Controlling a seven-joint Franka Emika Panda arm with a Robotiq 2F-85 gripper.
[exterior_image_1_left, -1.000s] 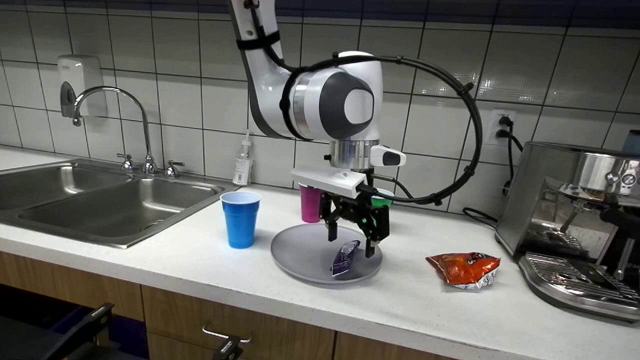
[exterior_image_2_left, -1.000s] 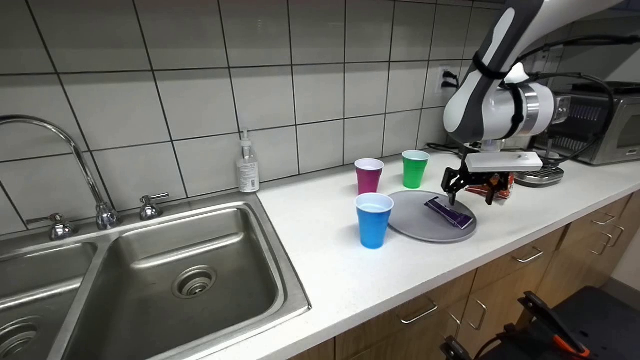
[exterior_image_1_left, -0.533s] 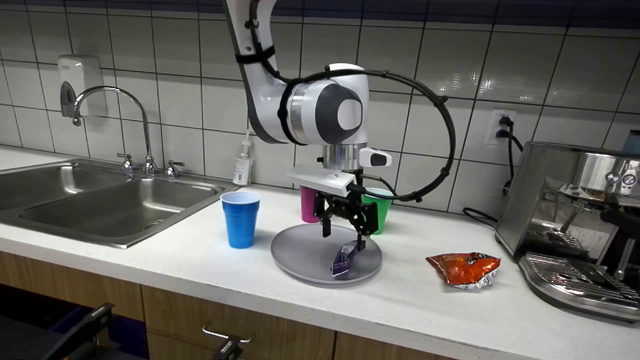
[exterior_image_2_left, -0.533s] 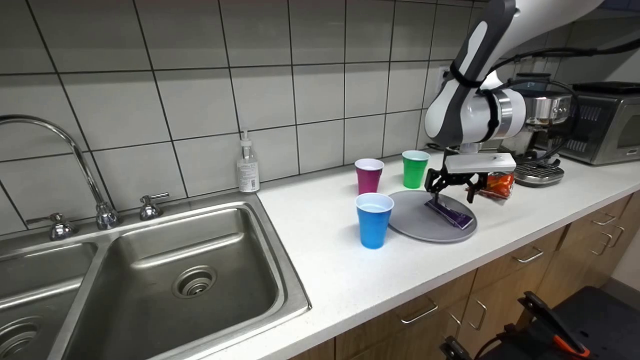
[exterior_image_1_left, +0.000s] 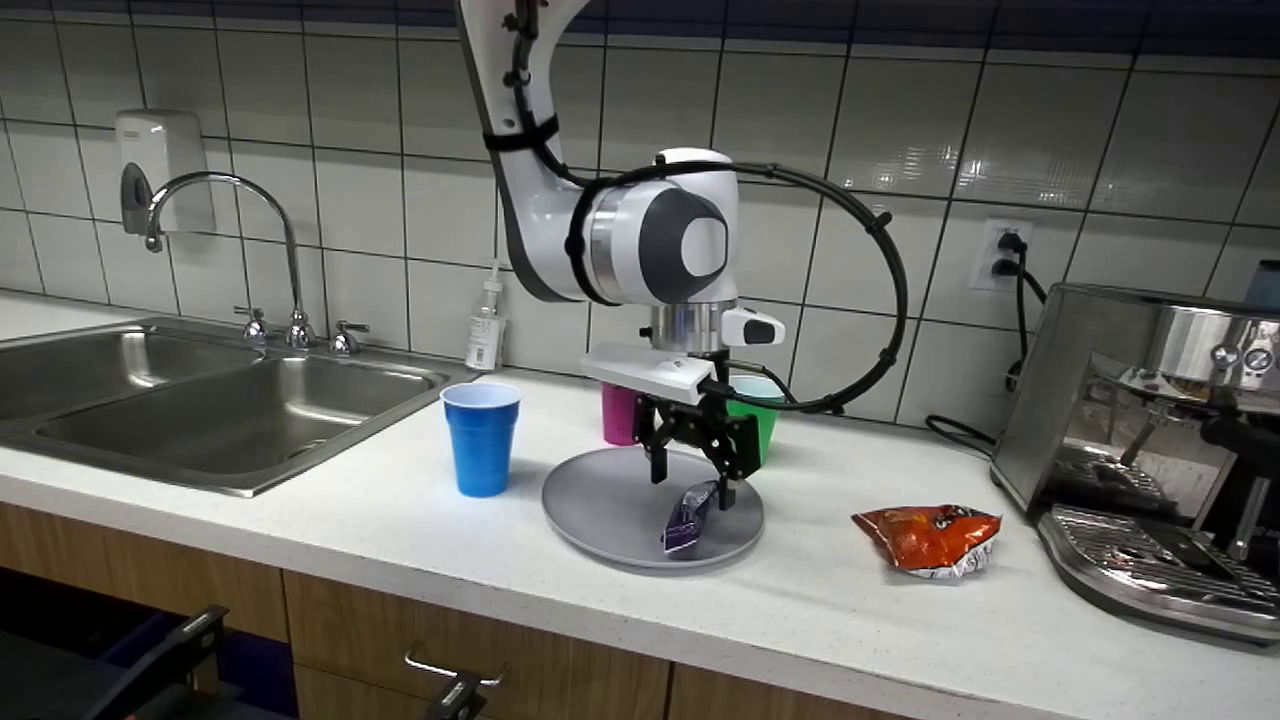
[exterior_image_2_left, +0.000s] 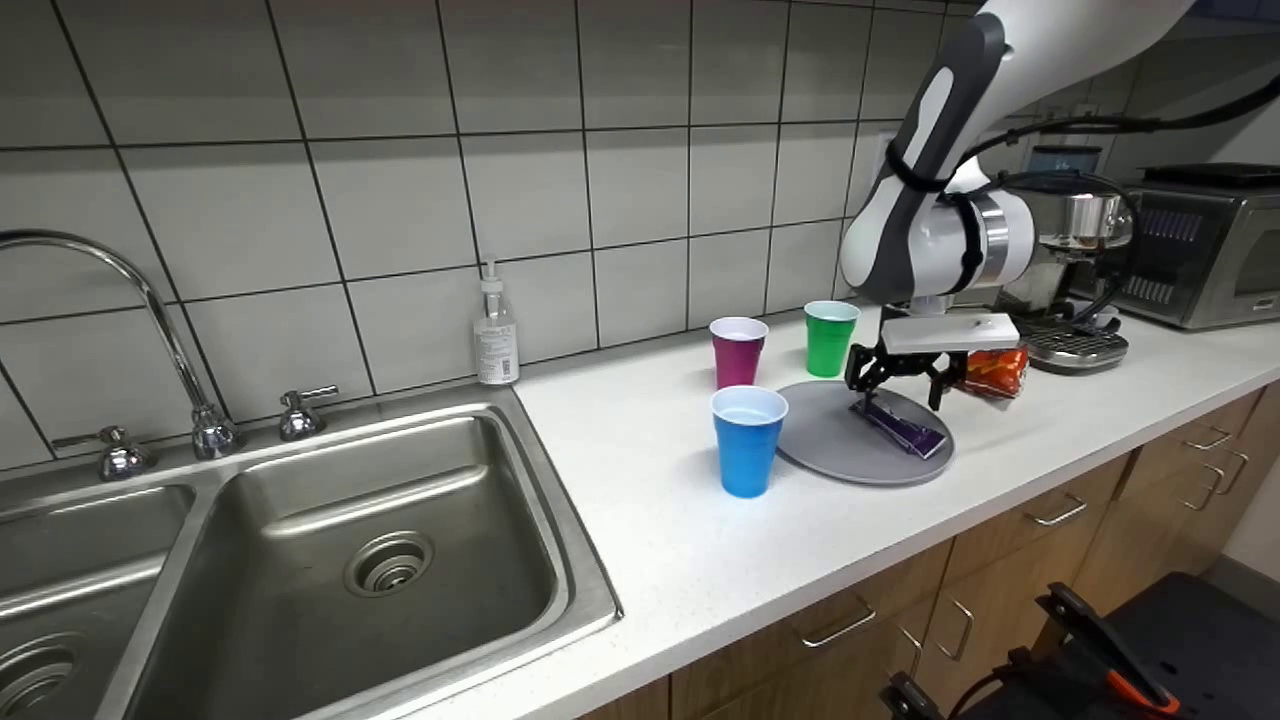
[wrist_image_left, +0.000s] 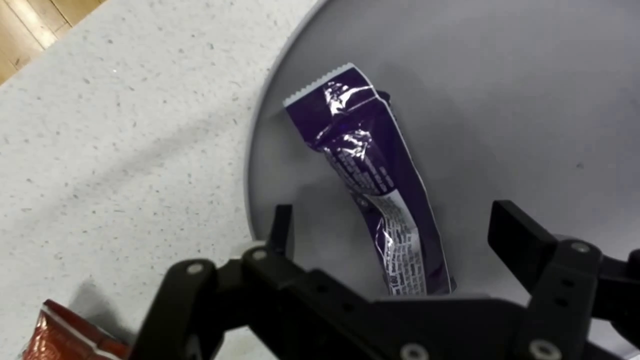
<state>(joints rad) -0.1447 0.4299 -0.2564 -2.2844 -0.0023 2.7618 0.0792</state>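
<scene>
Over the last second the gripper (exterior_image_1_left: 693, 483) has shifted toward the sink (exterior_image_2_left: 592, 580) and lower; its spread fingers (wrist_image_left: 522, 240), holding nothing, now flank the purple snack-bar packet (wrist_image_left: 380, 190), so they look lined up with it. The packet lies on the gray plate (exterior_image_1_left: 595, 500), toward the front edge of the table (exterior_image_1_left: 850, 630). Left to right: the blue plastic cup (exterior_image_2_left: 747, 450) near the plate; the magenta cup (exterior_image_2_left: 737, 358) and green cup (exterior_image_2_left: 828, 345) toward the back edge; the orange chip bag (exterior_image_1_left: 925, 540); the espresso machine (exterior_image_1_left: 1150, 430). None stands between fingers and packet.
</scene>
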